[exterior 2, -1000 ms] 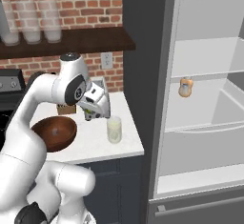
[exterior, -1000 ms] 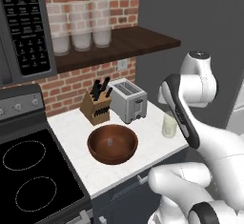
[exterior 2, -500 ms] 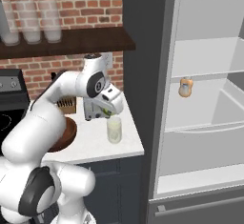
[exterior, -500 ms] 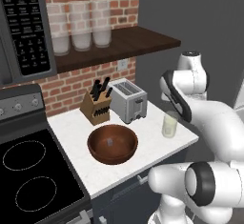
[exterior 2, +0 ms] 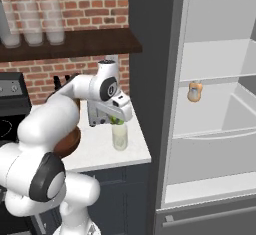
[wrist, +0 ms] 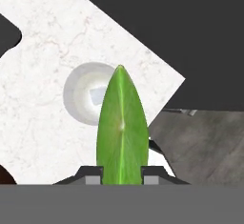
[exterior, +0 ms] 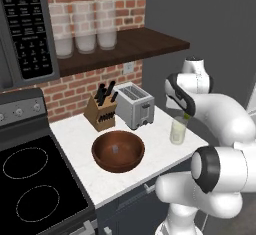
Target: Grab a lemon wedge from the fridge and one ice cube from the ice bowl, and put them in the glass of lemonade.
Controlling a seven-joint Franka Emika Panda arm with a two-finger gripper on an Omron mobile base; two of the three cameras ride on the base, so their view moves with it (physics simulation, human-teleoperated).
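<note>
**Green wedge over the glass: risks and a count**

Grey fridge stands open at 3 o'clock in the right base view, one small orange bottle on its shelf. One white marble bench carries the rest. One wooden bowl sits near its middle with a single pale cube inside. One toaster and one knife block stand behind the bowl, at its 12 o'clock. Three frosted jars line the shelf above. One glass of lemonade stands near the bench's edge.

One tool hangs just above the glass, nearly shut and pinching the wedge.

In the hand view the glass mouth lies at 8 o'clock of the wedge tip, not squarely beneath. Judged from that offset, a release now could land the wedge on the rim or the bench. Dropping lower to correct could knock the glass, which stands close to the edge. A pale square shows inside the glass; I cannot tell what it is.
</note>
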